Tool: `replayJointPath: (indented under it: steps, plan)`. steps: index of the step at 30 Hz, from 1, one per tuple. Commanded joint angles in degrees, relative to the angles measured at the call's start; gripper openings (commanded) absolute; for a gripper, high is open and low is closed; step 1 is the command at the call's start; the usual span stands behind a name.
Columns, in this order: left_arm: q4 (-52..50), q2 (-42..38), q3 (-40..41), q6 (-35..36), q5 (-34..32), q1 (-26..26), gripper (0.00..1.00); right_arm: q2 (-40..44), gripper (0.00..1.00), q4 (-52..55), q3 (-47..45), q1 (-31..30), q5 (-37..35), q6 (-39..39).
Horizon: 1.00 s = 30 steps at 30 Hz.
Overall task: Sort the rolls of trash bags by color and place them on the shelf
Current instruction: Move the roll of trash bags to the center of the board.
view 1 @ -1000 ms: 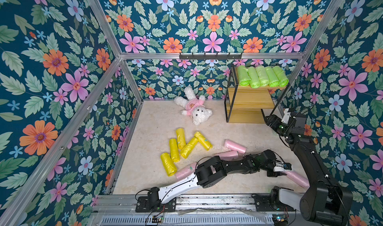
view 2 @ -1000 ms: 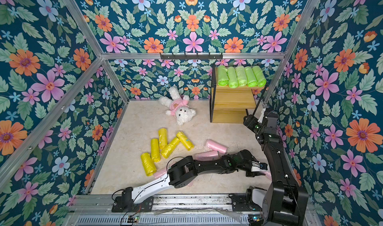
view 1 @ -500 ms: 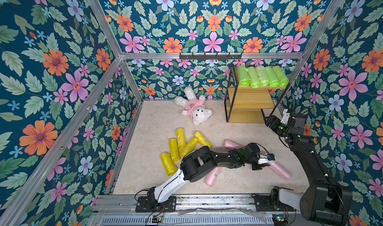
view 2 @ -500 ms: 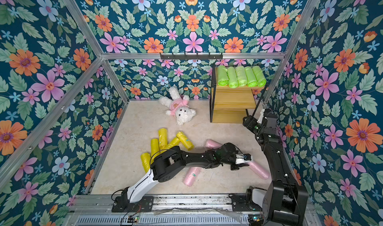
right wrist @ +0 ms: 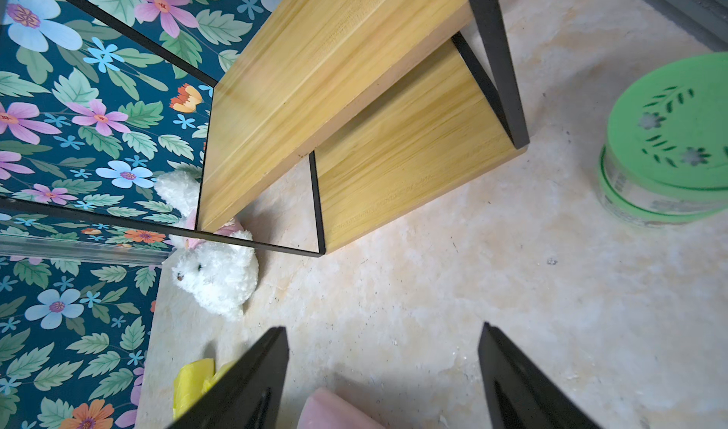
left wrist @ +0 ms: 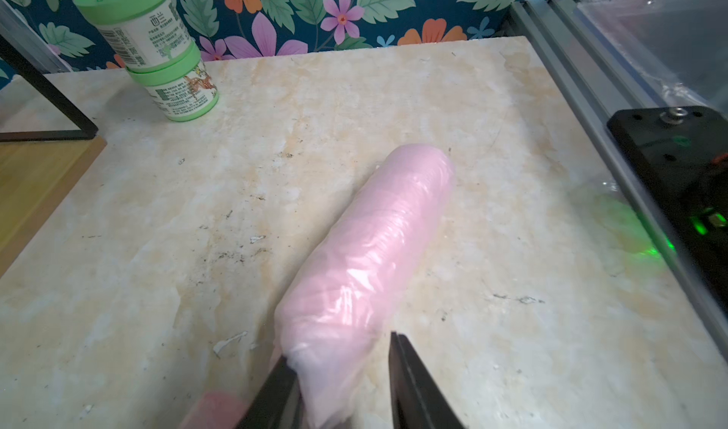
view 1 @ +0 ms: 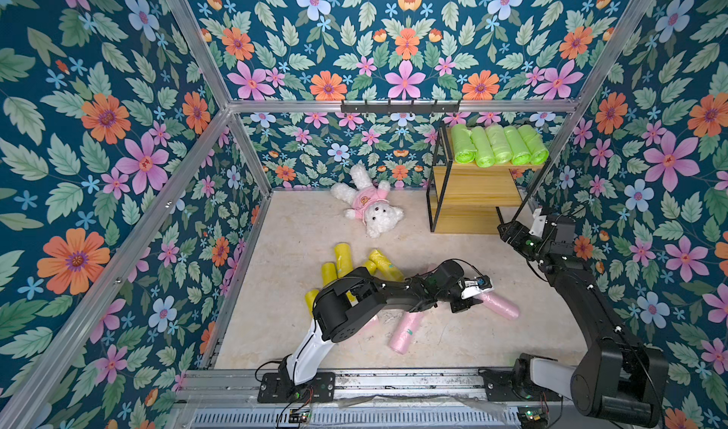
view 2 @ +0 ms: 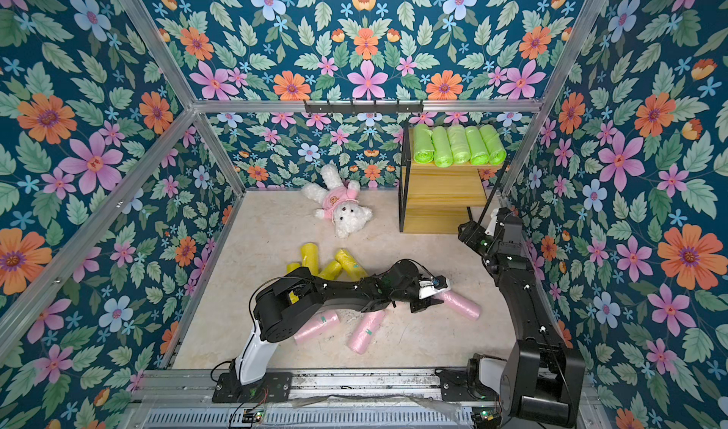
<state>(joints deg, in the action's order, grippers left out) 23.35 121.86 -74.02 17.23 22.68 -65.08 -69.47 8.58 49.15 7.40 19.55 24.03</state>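
The left gripper (left wrist: 338,348) straddles a pink roll (left wrist: 366,250) at its near end, seemingly slack, one finger (left wrist: 413,387) just clear. The right gripper (right wrist: 383,326) gapes empty, the shelf (right wrist: 394,163) just ahead of it.

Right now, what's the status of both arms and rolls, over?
Left gripper astride end of pale pink plastic roll, grip unclear. Right gripper open, empty, by wooden three-tier shelf. Five lime green rolls shelved; green-lidded jar stands beside shelf.

top views: overhead, whole scene (nearly identical) | wrists: close, sharing jar (left wrist: 157,53)
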Motion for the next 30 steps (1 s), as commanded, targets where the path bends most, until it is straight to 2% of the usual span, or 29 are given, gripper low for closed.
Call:
replayJointPath:
  steps: [1, 4, 7, 13, 19, 25, 30]
  plan:
    - [-4.0, -1.1, -0.1, 0.1, 4.3, -0.4, 0.42, -0.1, 0.81, -1.5, -0.3, -0.1, 0.4, -0.6]
    - [-11.5, -1.6, -2.0, 2.6, 6.1, -0.4, 0.46, -0.2, 0.81, -1.6, -0.3, -0.1, 0.7, -0.6]
    - [-15.0, -2.4, -2.6, 5.9, 4.8, -0.3, 0.54, -0.3, 0.81, -2.0, -0.3, -0.2, 0.9, -0.6]
    - [-10.5, -2.6, -1.9, 9.1, 0.0, -0.4, 0.68, -0.4, 0.81, -2.3, -0.3, -0.4, 1.3, -0.6]
    - [-7.0, 1.6, -5.5, 10.1, 1.8, -0.7, 0.87, -0.1, 0.81, -1.8, -0.3, -0.5, 1.0, -0.8]
    - [-8.1, 7.7, -11.5, 11.0, 3.7, -1.3, 0.86, 0.2, 0.81, -1.5, -0.3, -0.5, 0.9, -0.9]
    - [-9.8, 10.4, -14.5, 10.6, 5.6, -1.6, 0.71, 0.6, 0.81, -1.2, -0.3, -0.5, 0.9, -1.0]
